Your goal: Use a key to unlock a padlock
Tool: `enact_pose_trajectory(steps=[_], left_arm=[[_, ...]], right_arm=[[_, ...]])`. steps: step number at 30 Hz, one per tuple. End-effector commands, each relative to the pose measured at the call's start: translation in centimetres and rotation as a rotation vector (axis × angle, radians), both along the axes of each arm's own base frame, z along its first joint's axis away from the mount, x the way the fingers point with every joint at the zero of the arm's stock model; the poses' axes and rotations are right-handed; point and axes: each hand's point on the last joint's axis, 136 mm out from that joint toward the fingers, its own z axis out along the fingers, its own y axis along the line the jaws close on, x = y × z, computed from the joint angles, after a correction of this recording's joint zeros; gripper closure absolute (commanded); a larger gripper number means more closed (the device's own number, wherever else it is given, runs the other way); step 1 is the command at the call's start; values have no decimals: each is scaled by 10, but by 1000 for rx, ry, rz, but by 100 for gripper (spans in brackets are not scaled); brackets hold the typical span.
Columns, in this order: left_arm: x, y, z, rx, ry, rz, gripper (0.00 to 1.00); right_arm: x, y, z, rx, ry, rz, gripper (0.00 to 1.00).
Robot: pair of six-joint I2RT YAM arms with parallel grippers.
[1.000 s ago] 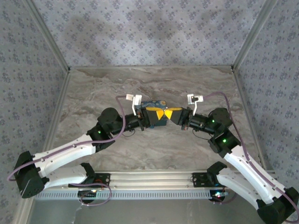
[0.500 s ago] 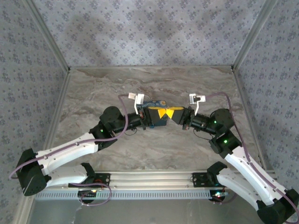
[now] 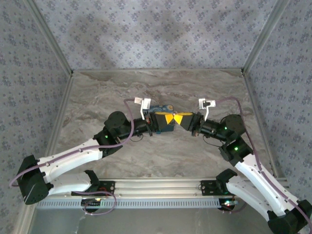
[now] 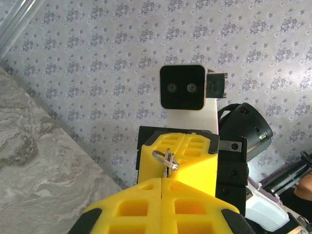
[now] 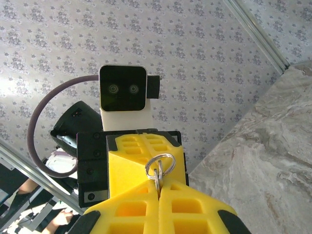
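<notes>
Above the blue starry-printed box on the marbled table, I set my two grippers tip to tip, probably so the key ring can pass from my right gripper to my left. My left gripper, ribbed yellow plastic, has its fingers pressed together on something I cannot identify. My right gripper is clamped on a thin steel key ring, and I judge the key hidden between the meeting pads.
</notes>
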Motion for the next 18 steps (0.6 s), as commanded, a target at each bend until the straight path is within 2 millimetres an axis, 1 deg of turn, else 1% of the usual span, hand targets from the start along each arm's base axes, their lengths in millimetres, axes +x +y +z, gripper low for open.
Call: enact_pose_trajectory(steps=[1,3,5,7,10,11,13,15,18], left_arm=[[-7,4,26,-51,-53,-11,100],[-7,4,25,-50,-50,-12,100],[-6,4,24,-40,-48,-5,100],[-4,3,20,-12,-38,4,100],[2,3,8,93,-9,34,100],[4,4,4,139,2,47,100],[6,6,-7,234,24,63,100],[7,8,-20,341,55,71,100],[10,17,-49,553,113,82,100]], right_arm=[[1,-6,6,19,-8,-22,100],[1,-6,5,17,-7,-22,100],[1,-6,2,8,3,-24,90],[3,-7,-2,-13,14,-34,86],[8,-17,-13,-80,36,-87,69],[10,-22,-18,-115,49,-118,67],[16,-32,-27,-191,56,-180,65],[20,-40,-36,-272,56,-223,66],[26,-48,-50,-383,67,-268,68]])
